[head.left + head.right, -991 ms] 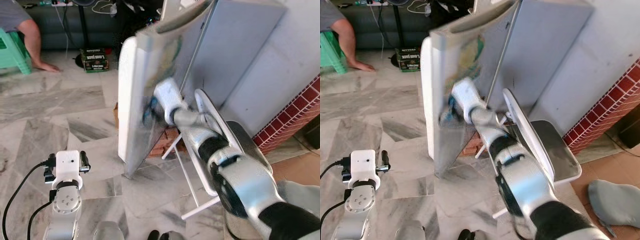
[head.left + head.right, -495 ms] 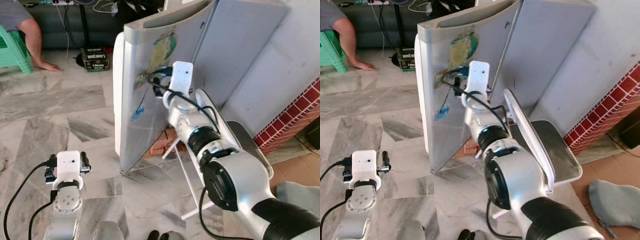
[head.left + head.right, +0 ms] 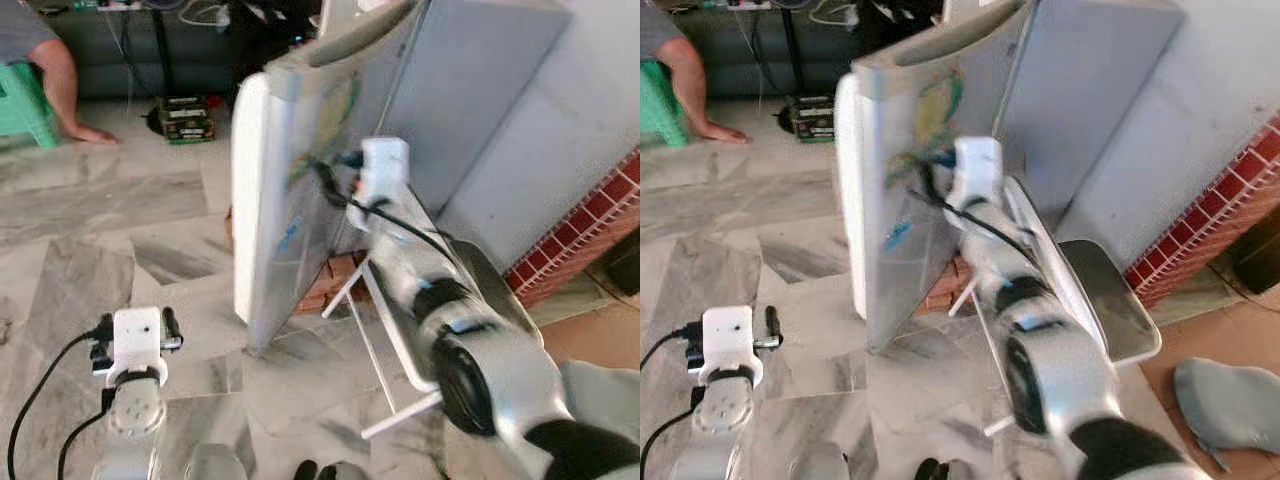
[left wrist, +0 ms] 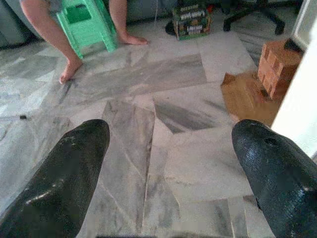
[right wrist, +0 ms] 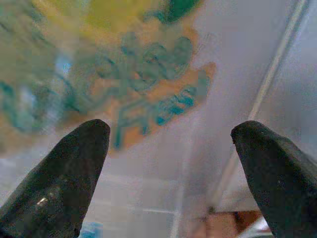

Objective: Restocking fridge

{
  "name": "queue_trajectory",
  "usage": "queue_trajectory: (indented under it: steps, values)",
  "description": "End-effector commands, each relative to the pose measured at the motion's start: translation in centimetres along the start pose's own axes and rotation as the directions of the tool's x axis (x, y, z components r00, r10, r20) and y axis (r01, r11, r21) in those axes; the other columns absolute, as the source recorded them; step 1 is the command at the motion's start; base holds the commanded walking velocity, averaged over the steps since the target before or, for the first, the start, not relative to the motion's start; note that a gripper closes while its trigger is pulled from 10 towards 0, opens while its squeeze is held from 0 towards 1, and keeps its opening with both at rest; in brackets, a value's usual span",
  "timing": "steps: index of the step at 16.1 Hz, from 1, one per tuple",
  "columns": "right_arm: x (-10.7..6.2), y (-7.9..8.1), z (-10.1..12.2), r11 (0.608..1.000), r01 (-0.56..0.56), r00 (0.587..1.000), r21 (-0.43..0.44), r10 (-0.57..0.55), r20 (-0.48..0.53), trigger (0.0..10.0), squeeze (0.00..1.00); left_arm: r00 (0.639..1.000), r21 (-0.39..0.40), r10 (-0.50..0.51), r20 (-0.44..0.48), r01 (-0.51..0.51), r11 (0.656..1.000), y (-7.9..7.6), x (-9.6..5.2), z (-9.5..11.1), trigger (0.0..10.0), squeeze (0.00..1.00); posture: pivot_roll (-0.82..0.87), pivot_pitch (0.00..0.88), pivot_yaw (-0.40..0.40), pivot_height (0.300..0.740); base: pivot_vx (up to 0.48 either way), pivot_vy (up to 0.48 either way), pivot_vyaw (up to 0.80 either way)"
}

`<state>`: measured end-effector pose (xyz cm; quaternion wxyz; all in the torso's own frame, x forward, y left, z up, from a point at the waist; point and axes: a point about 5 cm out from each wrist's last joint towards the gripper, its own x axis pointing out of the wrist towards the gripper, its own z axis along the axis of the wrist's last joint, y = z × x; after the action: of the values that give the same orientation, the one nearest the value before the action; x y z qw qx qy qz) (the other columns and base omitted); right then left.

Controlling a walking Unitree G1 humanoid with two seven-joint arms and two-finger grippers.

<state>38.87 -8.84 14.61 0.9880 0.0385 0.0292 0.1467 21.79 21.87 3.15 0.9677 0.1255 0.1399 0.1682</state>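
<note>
The grey fridge (image 3: pixel 480 90) stands ahead with its door (image 3: pixel 290 200) swung partly out. A yellow and teal sticker (image 3: pixel 930 110) is on the door's outer face. My right gripper (image 3: pixel 335 178) is raised just in front of that face, beside the sticker (image 5: pixel 148 84). Its fingers (image 5: pixel 64 168) are spread open with nothing between them. My left gripper (image 3: pixel 135 322) hangs low at the left, over the marble floor (image 4: pixel 173 158). It is open and holds nothing.
A white folding stand (image 3: pixel 400 330) is at the fridge's foot, below my right arm. Red bricks (image 4: pixel 277 64) and flat cardboard (image 4: pixel 245 96) lie under the door. A person's legs (image 4: pixel 74 44) and a green stool (image 4: pixel 86 22) are at the far left. A red brick wall (image 3: pixel 590 240) is on the right.
My right arm has lifted from low on the door's face to sticker height and then drawn slightly right. The picture is now blurred. The left arm has stayed put.
</note>
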Motion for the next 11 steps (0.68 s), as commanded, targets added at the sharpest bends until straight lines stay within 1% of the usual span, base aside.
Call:
queue_trajectory:
  steps: [1,2,3,4,5,7,8,9,11]
  values:
    - [-0.3,-0.9,0.4,1.0,-0.009,1.0,-0.02,0.009,0.026,10.0,0.0,1.0,-0.01,-0.028,0.0,0.028,1.0,-0.4,0.0,0.2,10.0,0.0,0.24,0.033,-0.132,0.74,0.0,0.0,0.0]
    - [-1.1,-2.0,-0.2,1.0,0.0,1.0,-0.021,0.0,0.024,10.0,0.0,0.999,-0.001,-0.046,-0.001,0.046,0.999,-0.7,0.1,0.2,10.0,0.0,0.22,0.035,-0.12,0.74,0.0,0.0,0.0]
    - [-2.1,-3.2,-0.4,1.0,0.015,0.999,-0.001,-0.015,0.043,10.0,0.0,0.998,0.009,-0.066,0.005,0.066,0.998,-0.8,0.3,0.3,10.0,0.0,0.2,0.035,-0.093,0.74,0.0,0.0,0.0]
    - [-2.6,-3.5,-0.2,1.0,0.008,0.998,0.0,-0.008,0.069,10.0,0.0,0.997,0.013,-0.074,0.011,0.074,0.997,-0.8,0.4,0.4,10.0,0.0,0.19,0.036,-0.082,0.74,0.0,0.0,0.0]
    - [-3.6,-4.2,0.4,1.0,0.0,0.993,-0.008,0.001,0.116,10.0,0.0,0.995,0.013,-0.095,0.025,0.095,0.995,-0.9,0.5,0.7,10.0,0.0,0.18,0.035,-0.074,0.74,0.0,0.0,0.0]
    - [-5.0,-4.8,0.6,1.0,-0.009,0.99,-0.013,0.011,0.144,10.0,0.0,0.991,0.0,-0.131,0.022,0.131,0.991,-1.0,0.4,0.7,10.0,0.0,0.15,0.033,-0.049,0.74,0.0,0.0,0.0]
    - [-6.8,-5.2,0.4,1.0,0.007,0.987,-0.029,-0.002,0.158,10.0,0.0,0.988,-0.016,-0.156,0.013,0.156,0.988,-1.0,0.2,0.6,10.0,0.0,0.14,0.03,-0.036,0.74,0.0,0.0,0.0]
    - [-8.1,-5.4,0.1,0.999,0.04,0.985,-0.021,-0.036,0.167,10.0,0.0,0.986,-0.042,-0.168,0.002,0.168,0.985,-1.1,0.1,0.4,10.0,0.0,0.13,0.027,-0.031,0.74,0.0,0.0,0.0]
    - [-9.8,-5.5,-0.4,0.99,0.138,0.973,0.013,-0.138,0.185,10.0,0.0,0.987,-0.038,-0.161,0.003,0.161,0.986,-1.0,0.0,0.2,10.0,0.0,0.11,0.018,-0.014,0.74,0.0,0.0,0.0]
